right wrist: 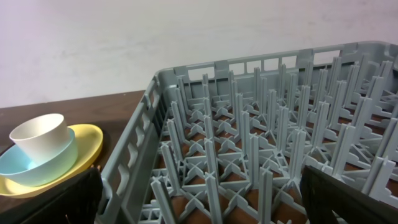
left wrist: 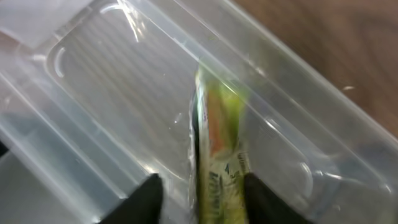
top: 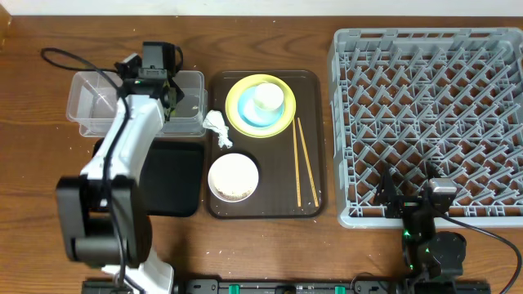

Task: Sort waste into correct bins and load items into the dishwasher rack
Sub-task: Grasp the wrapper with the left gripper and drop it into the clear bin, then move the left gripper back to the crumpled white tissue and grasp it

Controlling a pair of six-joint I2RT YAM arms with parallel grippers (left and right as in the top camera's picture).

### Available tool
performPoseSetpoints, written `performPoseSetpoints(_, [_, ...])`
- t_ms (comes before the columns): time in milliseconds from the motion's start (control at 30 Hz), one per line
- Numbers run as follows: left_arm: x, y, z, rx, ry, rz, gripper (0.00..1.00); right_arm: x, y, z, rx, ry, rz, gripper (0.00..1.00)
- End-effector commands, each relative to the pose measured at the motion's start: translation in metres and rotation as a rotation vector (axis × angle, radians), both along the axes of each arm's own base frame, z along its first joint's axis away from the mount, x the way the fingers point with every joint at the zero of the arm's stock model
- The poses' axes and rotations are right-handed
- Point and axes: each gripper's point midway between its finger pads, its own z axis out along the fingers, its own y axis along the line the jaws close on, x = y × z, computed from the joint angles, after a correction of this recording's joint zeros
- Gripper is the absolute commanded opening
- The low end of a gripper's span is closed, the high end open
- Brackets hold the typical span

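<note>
My left gripper point(top: 169, 96) hangs over the clear plastic tub point(top: 98, 102). In the left wrist view the yellow-green wrapper point(left wrist: 217, 143) lies inside the tub point(left wrist: 112, 93) between the open fingers. The right finger point(left wrist: 264, 202) touches it and the left one stands apart. The tissue wad point(top: 218, 128), the yellow plate point(top: 282, 122) with the light blue bowl point(top: 245, 110) and white cup point(top: 268, 96), the white bowl point(top: 234, 176) holding rice, and the chopsticks point(top: 302, 159) rest on the brown tray. My right gripper point(top: 409, 200) is open at the front wall of the grey rack point(top: 433, 106).
The glossy black tray point(top: 172, 175) lies just in front of the tub, partly under my left arm. The dark brown serving tray point(top: 270, 208) sits between the bins and the rack. In the right wrist view the rack's upright pegs point(right wrist: 249, 137) fill the space ahead.
</note>
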Motion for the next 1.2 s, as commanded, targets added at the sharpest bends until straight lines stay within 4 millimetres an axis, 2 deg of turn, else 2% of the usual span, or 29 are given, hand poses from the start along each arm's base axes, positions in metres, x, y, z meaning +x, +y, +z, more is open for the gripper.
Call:
performPoseSetpoints(0, [0.005,0.005,0.004,0.030,-0.016,-0.021,0.62,0.000,0.000,-0.001,0.007,0.003,-0.002,0.99])
performPoseSetpoints(67, [0.012,0.003,0.018,0.030,-0.058,-0.045,0.65,0.000,0.000,-0.001,0.007,0.003,-0.002,0.99])
performPoseSetpoints(133, [0.016,-0.006,0.040,-0.001,-0.108,-0.084,0.65,0.000,0.000,-0.001,0.007,0.003,-0.002,0.99])
performPoseSetpoints(233, [0.011,-0.034,0.071,-0.129,-0.174,-0.179,0.63,0.000,0.000,-0.001,0.007,0.003,-0.002,0.99])
performPoseSetpoints(333, [-0.008,-0.070,0.097,-0.285,-0.196,-0.297,0.52,0.000,0.000,-0.001,0.007,0.003,-0.002,0.99])
performPoseSetpoints(367, [-0.017,-0.081,0.102,-0.329,-0.188,-0.332,0.43,0.000,0.000,-0.001,0.007,0.003,-0.002,0.99])
performPoseSetpoints(433, [-0.035,-0.100,0.106,-0.385,-0.150,-0.381,0.35,0.000,0.000,-0.001,0.007,0.003,-0.002,0.99])
performPoseSetpoints(500, [-0.056,-0.114,0.099,-0.400,-0.072,-0.409,0.13,0.000,0.000,-0.001,0.007,0.003,-0.002,0.99])
performPoseSetpoints(533, [-0.066,-0.121,0.092,-0.401,-0.024,-0.420,0.06,0.000,0.000,-0.001,0.007,0.003,-0.002,0.99])
performPoseSetpoints(633, [-0.089,-0.138,0.070,-0.383,0.088,-0.456,0.06,0.000,0.000,-0.001,0.007,0.003,-0.002,0.99])
performPoseSetpoints(733, [-0.101,-0.145,0.046,-0.283,0.151,-0.477,0.06,0.000,0.000,-0.001,0.007,0.003,-0.002,0.99])
performPoseSetpoints(833, [-0.102,-0.150,0.026,-0.195,0.157,-0.497,0.17,0.000,0.000,-0.001,0.007,0.003,-0.002,0.99])
performPoseSetpoints(867, [-0.102,-0.153,0.018,-0.175,0.155,-0.506,0.32,0.000,0.000,-0.001,0.007,0.003,-0.002,0.99])
performPoseSetpoints(933, [-0.102,-0.156,0.009,-0.160,0.150,-0.514,0.40,0.000,0.000,-0.001,0.007,0.003,-0.002,0.99])
performPoseSetpoints(1033, [-0.098,-0.157,-0.005,-0.150,0.132,-0.516,0.44,0.000,0.000,-0.001,0.007,0.003,-0.002,0.99])
performPoseSetpoints(1167, [-0.092,-0.158,-0.018,-0.149,0.111,-0.516,0.44,0.000,0.000,-0.001,0.007,0.003,-0.002,0.99])
